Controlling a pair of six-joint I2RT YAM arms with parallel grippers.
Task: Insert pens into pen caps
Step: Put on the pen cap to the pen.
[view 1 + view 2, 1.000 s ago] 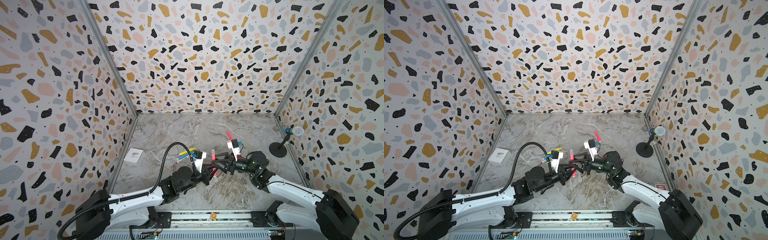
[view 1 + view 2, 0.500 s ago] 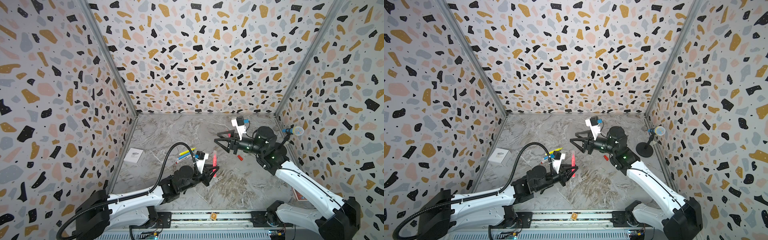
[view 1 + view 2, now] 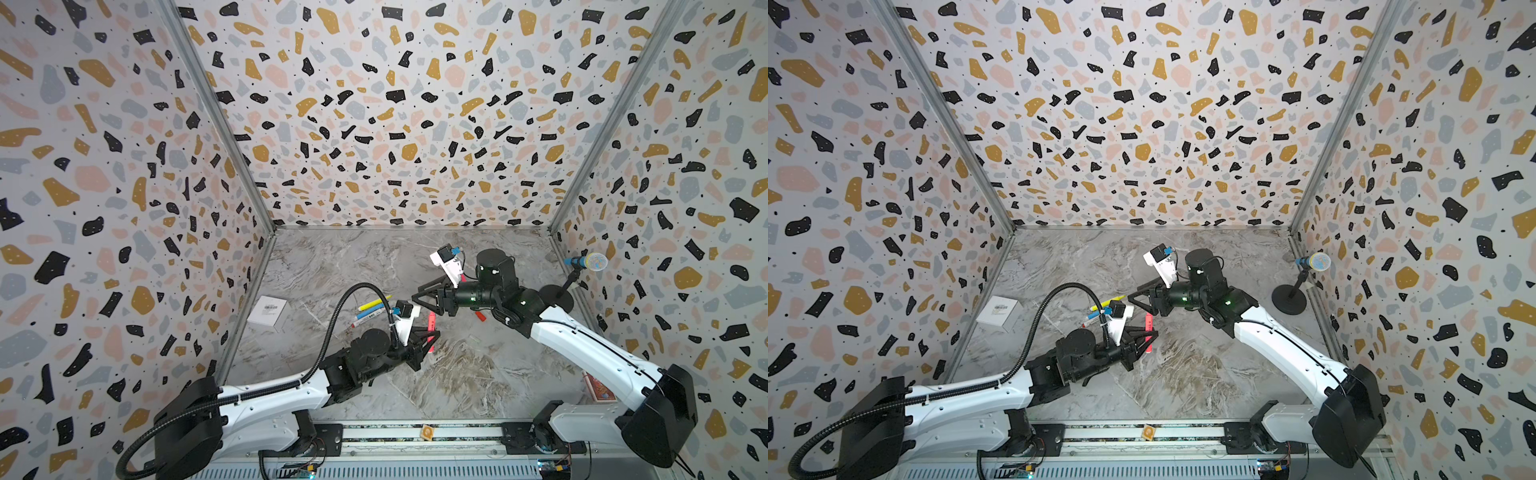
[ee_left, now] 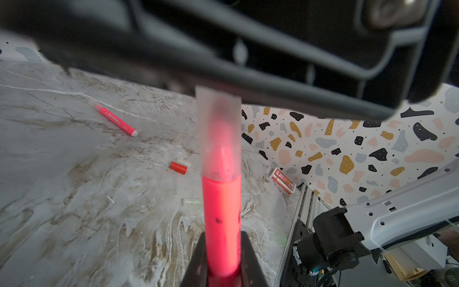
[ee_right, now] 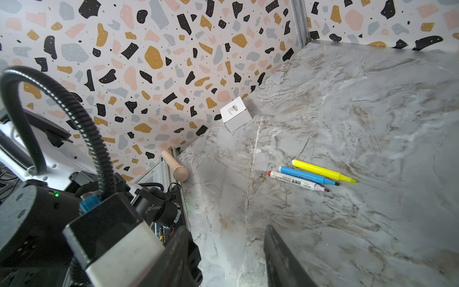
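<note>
Above the middle of the grey marbled bench [image 3: 457, 386], your left gripper [image 3: 430, 336] has its jaws clamped on the bright pink marker [image 3: 432, 321]. Its long axis crosses them, and the frosted clear cap [image 4: 218, 129] end points toward your right gripper [image 3: 417, 297], whose jaws hang spread and empty just beyond. The stubby red-orange cap [image 4: 178, 167] lies on the bench.

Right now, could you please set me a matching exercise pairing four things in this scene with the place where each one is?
Things: 1 yellow pen; 2 red cap; 3 white box; 4 capped pink pen.
Places: A in the left gripper; B by a side wall; C on the table near the right arm; D beside the blue pen.
Pairs: 1-D; 2-C; 3-B; 4-A.
</note>
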